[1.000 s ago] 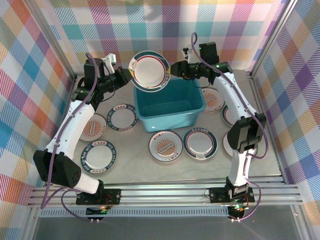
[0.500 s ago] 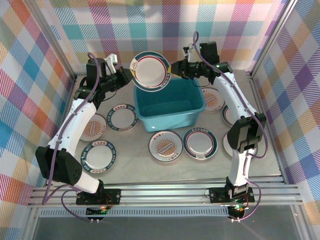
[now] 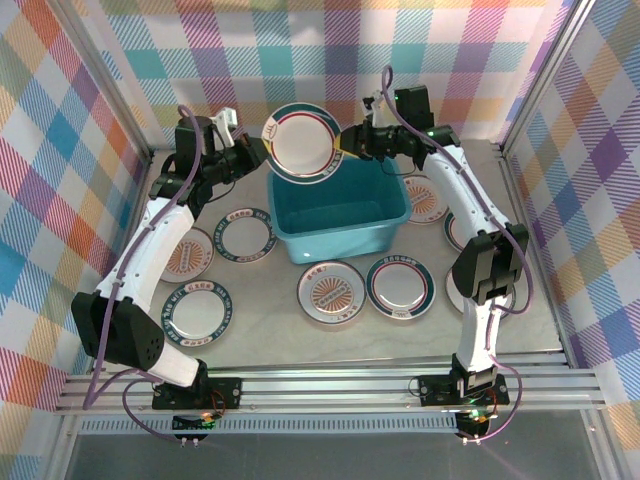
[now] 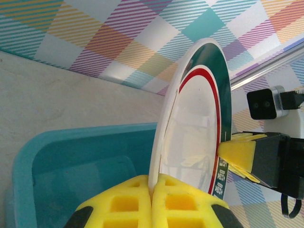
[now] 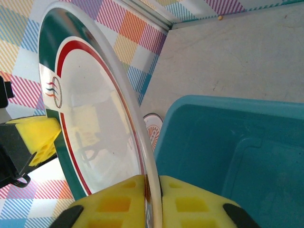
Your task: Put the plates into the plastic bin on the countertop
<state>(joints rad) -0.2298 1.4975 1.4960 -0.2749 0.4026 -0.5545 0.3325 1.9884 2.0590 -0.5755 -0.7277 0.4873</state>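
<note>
A white plate (image 3: 302,142) with a dark teal rim and a red ring hangs tilted on edge above the back rim of the teal plastic bin (image 3: 340,212). My left gripper (image 3: 262,152) is shut on its left rim. My right gripper (image 3: 343,142) is shut on its right rim. In the left wrist view the plate (image 4: 194,118) rises from between my left gripper's (image 4: 156,183) yellow pads, above the bin (image 4: 71,166). In the right wrist view the plate's (image 5: 90,104) edge sits pinched in my right gripper (image 5: 151,190) beside the bin (image 5: 228,142). Nothing lies in the bin.
Several more plates lie flat on the countertop (image 3: 280,340): a teal-rimmed one (image 3: 246,233) and an orange-centred one (image 3: 188,253) left of the bin, two in front (image 3: 333,290) (image 3: 400,285), and three to its right (image 3: 428,198). Plaid walls enclose the space.
My right gripper has closed onto the plate's right rim. The plate has shifted slightly right, with the left gripper holding on throughout.
</note>
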